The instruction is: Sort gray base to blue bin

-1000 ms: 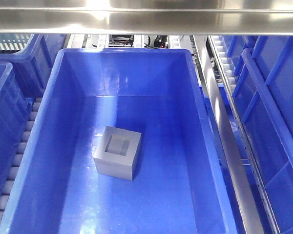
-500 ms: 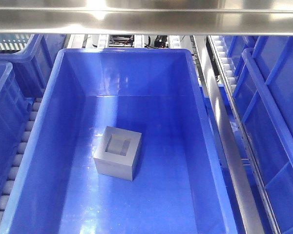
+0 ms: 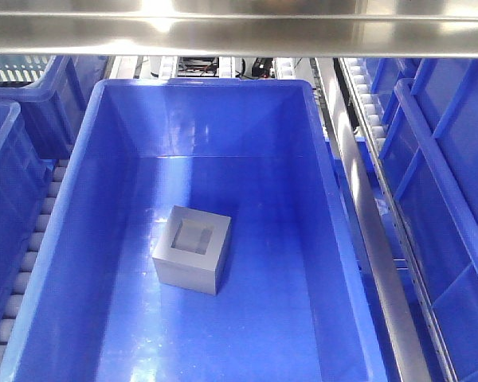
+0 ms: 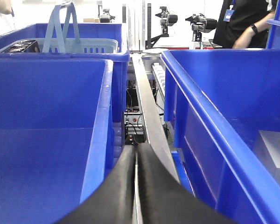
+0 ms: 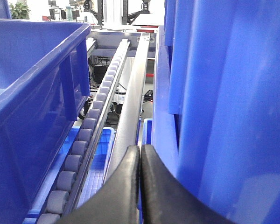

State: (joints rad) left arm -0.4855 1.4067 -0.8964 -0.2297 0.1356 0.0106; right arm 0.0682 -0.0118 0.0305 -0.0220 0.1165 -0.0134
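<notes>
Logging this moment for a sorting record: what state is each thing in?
gray base: resting on the bin floor, recess facing up, not held.
blue bin: upright, holding only the base.
left tool: shut, empty.
right tool: shut, empty.

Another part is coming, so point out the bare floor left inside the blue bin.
The blue bin holds only the gray base, left of centre. Free patches: the wide strip between the base and the right wall, the far floor between the base and the back wall, and the near floor below the base. Tightest is the narrow strip between the base and the left wall.
</notes>
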